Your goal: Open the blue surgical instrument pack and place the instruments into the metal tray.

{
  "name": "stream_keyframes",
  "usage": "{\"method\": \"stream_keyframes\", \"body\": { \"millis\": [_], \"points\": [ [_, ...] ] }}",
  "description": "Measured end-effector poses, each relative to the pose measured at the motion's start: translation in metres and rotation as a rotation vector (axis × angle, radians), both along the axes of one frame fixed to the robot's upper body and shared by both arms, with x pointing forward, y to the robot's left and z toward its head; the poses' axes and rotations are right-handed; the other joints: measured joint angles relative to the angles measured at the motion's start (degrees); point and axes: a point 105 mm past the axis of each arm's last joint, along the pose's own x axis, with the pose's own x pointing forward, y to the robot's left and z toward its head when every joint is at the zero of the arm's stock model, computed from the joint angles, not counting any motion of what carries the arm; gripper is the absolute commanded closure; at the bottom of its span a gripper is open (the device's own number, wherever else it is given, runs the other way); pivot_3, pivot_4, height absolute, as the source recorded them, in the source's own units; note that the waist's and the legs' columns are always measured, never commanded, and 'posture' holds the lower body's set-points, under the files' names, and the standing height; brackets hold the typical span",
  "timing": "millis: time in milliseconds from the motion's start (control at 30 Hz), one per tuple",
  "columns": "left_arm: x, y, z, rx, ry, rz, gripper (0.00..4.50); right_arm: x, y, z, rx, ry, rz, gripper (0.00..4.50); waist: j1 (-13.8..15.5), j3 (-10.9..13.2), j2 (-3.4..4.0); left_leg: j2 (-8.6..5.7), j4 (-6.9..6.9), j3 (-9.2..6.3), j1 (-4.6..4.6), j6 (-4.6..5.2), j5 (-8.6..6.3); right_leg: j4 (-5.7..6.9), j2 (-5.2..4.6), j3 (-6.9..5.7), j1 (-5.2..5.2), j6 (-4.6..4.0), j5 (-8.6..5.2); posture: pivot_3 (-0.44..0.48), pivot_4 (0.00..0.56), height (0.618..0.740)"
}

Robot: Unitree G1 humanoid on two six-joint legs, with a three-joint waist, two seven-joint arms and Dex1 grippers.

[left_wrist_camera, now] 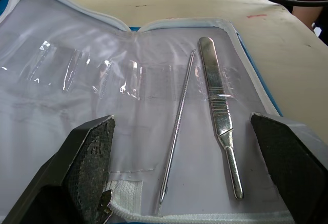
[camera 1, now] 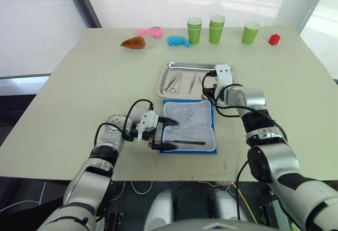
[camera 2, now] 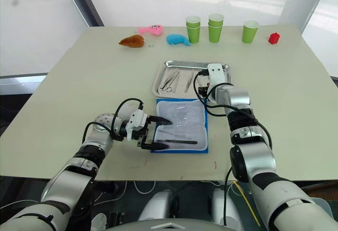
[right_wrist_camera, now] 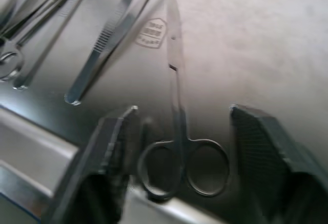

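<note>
The blue surgical instrument pack lay open on the counter, just in front of the metal tray. Two slim instruments remained in its lining, side by side. Left gripper was at the pack's left edge, fingers spread; the tools lay straight ahead between them, long axes along the reach. Right gripper, fingers apart, hovered over scissors in the tray. Green cups stood well apart.

left tool spread wide over the opened pack (two slim instruments inside).
</note>
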Motion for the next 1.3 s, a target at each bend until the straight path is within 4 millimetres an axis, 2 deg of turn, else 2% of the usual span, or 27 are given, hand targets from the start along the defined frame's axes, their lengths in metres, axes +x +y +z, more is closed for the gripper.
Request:
{"method": "stream_keyframes", "body": {
  "millis": [100,200,267,333,367,467,567,633,733,767,800,833,867,900,1033,1067,1200,1300],
  "points": [
    [0.000,-0.001,0.000,-0.001,-0.001,-0.002,0.00,0.001,-0.001,0.007,0.009,-0.032,0.009,0.07,0.03,0.03,0.04,-0.03,0.00,-0.03,-0.02,0.00,0.00,-0.04,0.00,0.01,0.02,0.01,-0.01,0.000,0.150,0.740],
    [0.000,-0.002,0.000,-0.001,-0.002,-0.006,0.00,0.005,-0.015,0.039,0.005,-0.187,0.027,0.07,0.13,0.06,0.10,-0.08,-0.02,-0.14,-0.04,0.00,0.00,-0.14,0.01,0.00,0.09,0.08,-0.05,0.000,0.150,0.740],
    [0.000,-0.002,0.000,0.000,-0.002,-0.005,0.00,0.005,-0.018,0.048,0.008,-0.235,0.038,0.07,0.11,0.06,0.11,-0.08,-0.02,-0.15,-0.03,0.00,0.00,-0.15,0.01,0.00,0.11,0.13,-0.07,0.000,0.150,0.740],
    [0.001,-0.004,0.000,0.002,-0.003,-0.012,0.00,-0.012,-0.019,0.051,0.080,-0.322,0.131,0.07,0.29,0.05,0.12,-0.09,-0.08,-0.42,0.01,0.00,0.00,-0.39,0.10,-0.08,0.37,0.23,-0.14,0.000,0.150,0.740],
    [0.001,-0.005,0.001,0.002,-0.004,-0.015,0.00,-0.025,-0.018,0.046,0.102,-0.344,0.203,0.07,0.37,0.05,0.13,-0.11,-0.08,-0.43,-0.01,0.00,0.00,-0.45,0.10,-0.06,0.40,0.24,-0.13,0.000,0.150,0.740],
    [0.001,-0.006,0.000,0.002,-0.003,-0.014,0.00,-0.046,-0.022,0.035,0.109,-0.367,0.305,0.07,0.33,0.07,0.16,-0.15,-0.05,-0.43,-0.03,0.01,0.00,-0.49,0.08,-0.01,0.44,0.26,-0.13,0.000,0.150,0.740],
    [0.002,-0.006,0.000,0.004,-0.001,-0.012,0.00,-0.072,-0.032,0.036,0.096,-0.429,0.426,0.07,0.27,0.08,0.17,-0.15,-0.04,-0.43,0.03,0.01,0.00,-0.52,0.09,-0.01,0.50,0.28,-0.16,0.000,0.150,0.740],
    [0.002,-0.006,0.000,0.005,-0.001,-0.013,0.00,-0.082,-0.035,0.037,0.091,-0.446,0.472,0.07,0.34,0.08,0.17,-0.15,-0.04,-0.45,0.03,0.01,0.00,-0.54,0.10,-0.02,0.51,0.25,-0.19,0.000,0.150,0.740],
    [0.002,-0.009,0.000,0.003,-0.003,-0.020,0.00,-0.113,-0.050,0.036,0.077,-0.456,0.609,0.07,0.67,0.10,0.17,-0.24,-0.04,-0.52,-0.03,0.01,0.00,-0.59,0.07,0.02,0.56,0.35,-0.28,0.000,0.150,0.740],
    [0.002,-0.009,0.000,0.002,-0.003,-0.020,0.00,-0.126,-0.064,0.036,0.059,-0.440,0.665,0.07,0.71,0.12,0.14,-0.29,-0.04,-0.54,-0.03,0.01,0.00,-0.60,0.05,0.05,0.56,0.34,-0.33,0.000,0.150,0.740],
    [0.002,-0.009,0.000,0.002,-0.002,-0.017,0.00,-0.129,-0.068,0.037,0.055,-0.438,0.678,0.07,0.54,0.20,0.03,-0.30,-0.03,-0.51,-0.01,0.01,0.00,-0.60,0.04,0.09,0.58,0.30,-0.36,0.000,0.150,0.740],
    [0.002,-0.008,-0.001,0.002,0.001,-0.013,0.00,-0.143,-0.081,0.041,0.026,-0.432,0.749,0.07,0.40,0.28,-0.04,-0.30,-0.03,-0.48,0.02,0.01,0.00,-0.59,0.04,0.12,0.58,0.29,-0.37,0.000,0.150,0.740],
    [0.002,-0.007,-0.001,0.002,0.001,-0.012,0.00,-0.145,-0.083,0.043,0.020,-0.435,0.759,0.07,0.37,0.28,-0.04,-0.30,-0.03,-0.49,0.02,0.01,0.00,-0.59,0.04,0.12,0.58,0.29,-0.37,0.000,0.150,0.740],
    [0.002,-0.008,-0.001,0.002,0.002,-0.012,0.00,-0.160,-0.094,0.052,-0.011,-0.452,0.853,0.07,0.30,0.29,-0.05,-0.28,-0.03,-0.49,0.04,0.01,0.00,-0.59,0.06,0.12,0.58,0.29,-0.37,0.000,0.150,0.740],
    [0.003,-0.009,-0.001,0.001,0.001,-0.014,0.00,-0.179,-0.110,0.064,-0.016,-0.432,0.960,0.07,0.59,0.34,0.00,-0.38,-0.03,-0.56,0.07,0.01,0.00,-0.63,0.00,0.11,0.67,0.33,-0.41,0.000,0.150,0.740],
    [0.002,-0.009,-0.001,0.001,0.002,-0.015,0.00,-0.183,-0.119,0.076,-0.018,-0.446,0.978,0.07,0.54,0.34,0.00,-0.40,-0.04,-0.53,0.06,0.01,0.00,-0.64,-0.02,0.14,0.67,0.34,-0.41,0.000,0.150,0.740],
    [0.002,-0.010,-0.001,-0.001,0.003,-0.015,0.00,-0.193,-0.131,0.098,0.025,-0.481,1.015,0.07,0.51,0.35,-0.02,-0.39,-0.04,-0.56,0.08,0.01,0.00,-0.63,-0.01,0.12,0.68,0.33,-0.41,0.000,0.150,0.740],
    [0.002,-0.010,-0.001,-0.002,0.002,-0.016,0.00,-0.196,-0.137,0.106,0.037,-0.486,1.033,0.07,0.56,0.35,-0.02,-0.40,-0.04,-0.55,0.07,0.01,0.00,-0.64,-0.04,0.13,0.68,0.33,-0.41,0.000,0.150,0.740]
  ]
}}
